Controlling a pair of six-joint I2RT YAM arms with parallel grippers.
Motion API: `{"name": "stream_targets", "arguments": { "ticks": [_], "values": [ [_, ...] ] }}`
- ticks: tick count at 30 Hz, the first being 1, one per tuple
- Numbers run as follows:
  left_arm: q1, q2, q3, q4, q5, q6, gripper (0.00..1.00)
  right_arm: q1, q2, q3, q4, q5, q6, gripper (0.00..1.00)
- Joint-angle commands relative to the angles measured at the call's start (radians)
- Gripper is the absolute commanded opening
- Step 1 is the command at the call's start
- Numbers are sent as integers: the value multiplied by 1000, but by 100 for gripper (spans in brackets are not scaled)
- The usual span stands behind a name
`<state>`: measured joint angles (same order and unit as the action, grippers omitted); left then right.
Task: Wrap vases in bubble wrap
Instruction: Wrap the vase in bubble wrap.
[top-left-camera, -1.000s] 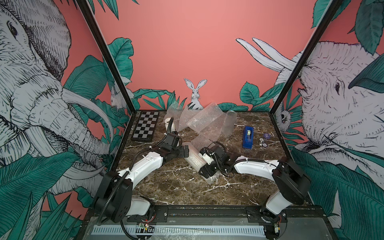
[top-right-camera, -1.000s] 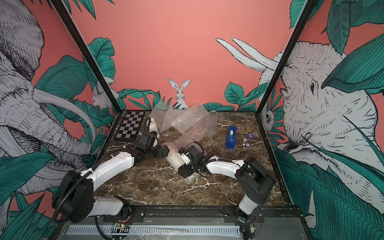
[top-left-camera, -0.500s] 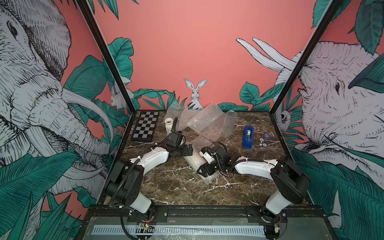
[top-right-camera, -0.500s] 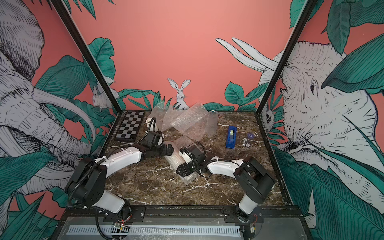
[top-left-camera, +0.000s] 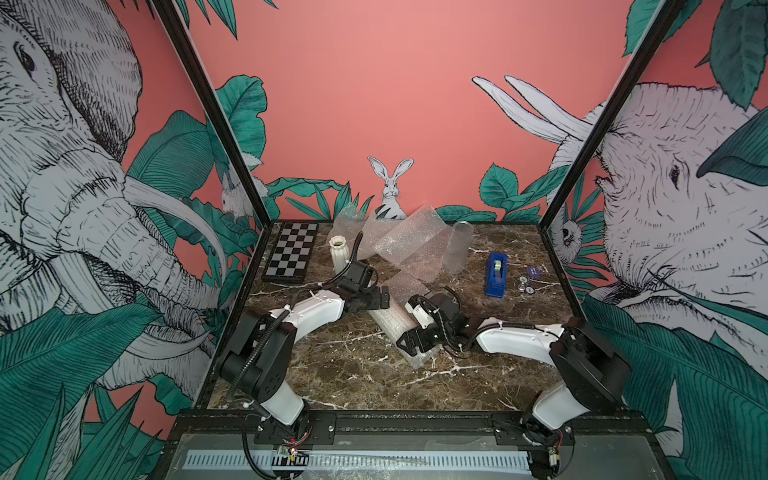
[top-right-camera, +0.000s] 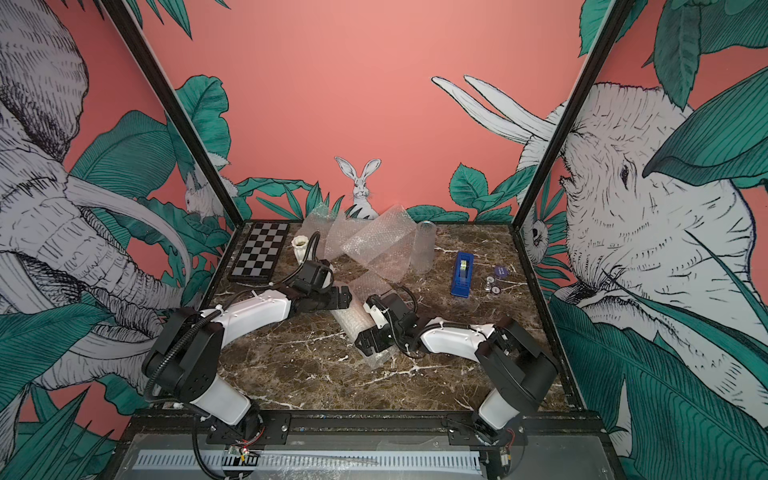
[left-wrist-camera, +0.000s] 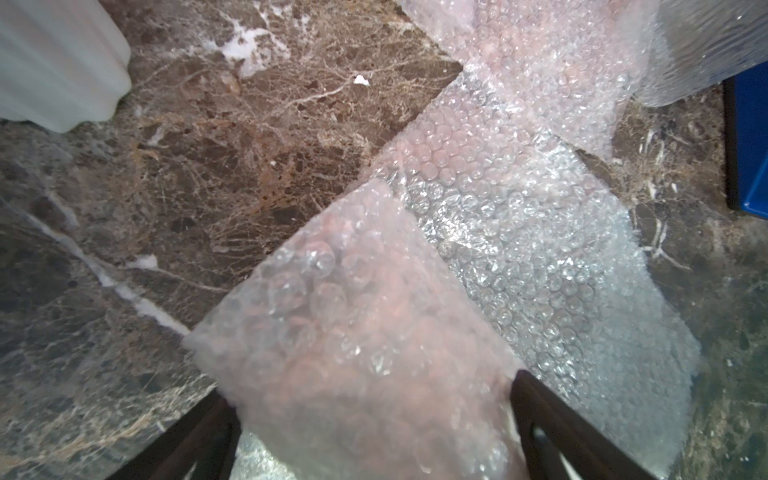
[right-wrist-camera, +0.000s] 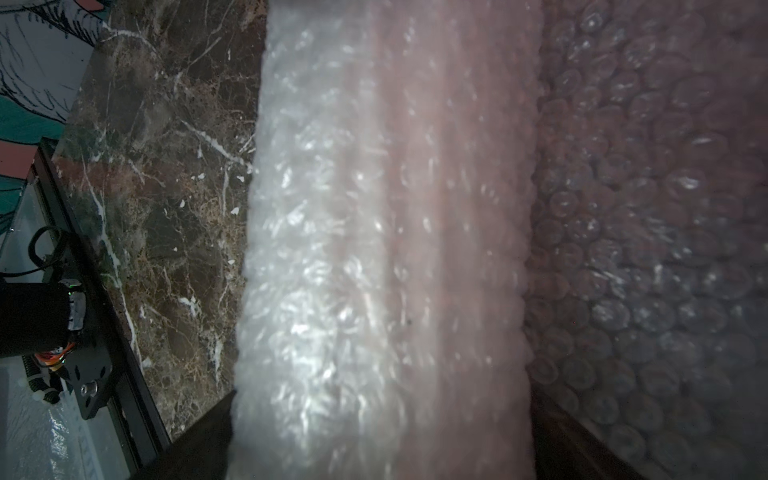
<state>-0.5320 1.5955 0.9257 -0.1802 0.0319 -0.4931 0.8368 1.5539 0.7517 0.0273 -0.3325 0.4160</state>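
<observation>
One vase lies on the marble rolled in bubble wrap (top-left-camera: 388, 326) (top-right-camera: 347, 320), aslant mid-table. My left gripper (top-left-camera: 384, 297) (top-right-camera: 347, 297) (left-wrist-camera: 374, 399) stands open at its far end, jaws either side of the roll (left-wrist-camera: 353, 353). My right gripper (top-left-camera: 405, 343) (top-right-camera: 365, 338) (right-wrist-camera: 382, 415) is open astride the near end (right-wrist-camera: 374, 249), and the roll fills its gap. A white fluted vase (top-left-camera: 338, 251) (top-right-camera: 300, 247) (left-wrist-camera: 54, 58) stands at the back left. A clear glass vase (top-left-camera: 459, 247) (top-right-camera: 424, 247) stands at the back. Loose bubble wrap sheets (top-left-camera: 409, 245) (top-right-camera: 374, 241) (left-wrist-camera: 519, 208) lie between them.
A chequered board (top-left-camera: 291, 255) (top-right-camera: 257, 253) lies at the back left. A blue tape dispenser (top-left-camera: 496, 274) (top-right-camera: 462, 274) stands to the right, with small round things (top-left-camera: 525, 282) beside it. Black frame posts rise at the table's back corners.
My left arm has swung right and brought its gripper to the roll's far end, uncovering the white fluted vase. The right gripper has stayed at the roll's near end.
</observation>
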Motion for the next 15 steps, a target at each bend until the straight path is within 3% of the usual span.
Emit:
{"name": "stream_targets", "arguments": {
  "ticks": [1, 10, 15],
  "values": [
    [-15, 15, 7, -86, -69, 11, 98, -2, -59, -25, -48, 23, 7, 97],
    [-45, 17, 27, -109, -95, 12, 98, -2, -229, -77, -146, 86, 20, 99],
    [-54, 15, 34, -114, -100, 7, 98, 21, -333, -22, -316, 252, -18, 99]
  ]
}}
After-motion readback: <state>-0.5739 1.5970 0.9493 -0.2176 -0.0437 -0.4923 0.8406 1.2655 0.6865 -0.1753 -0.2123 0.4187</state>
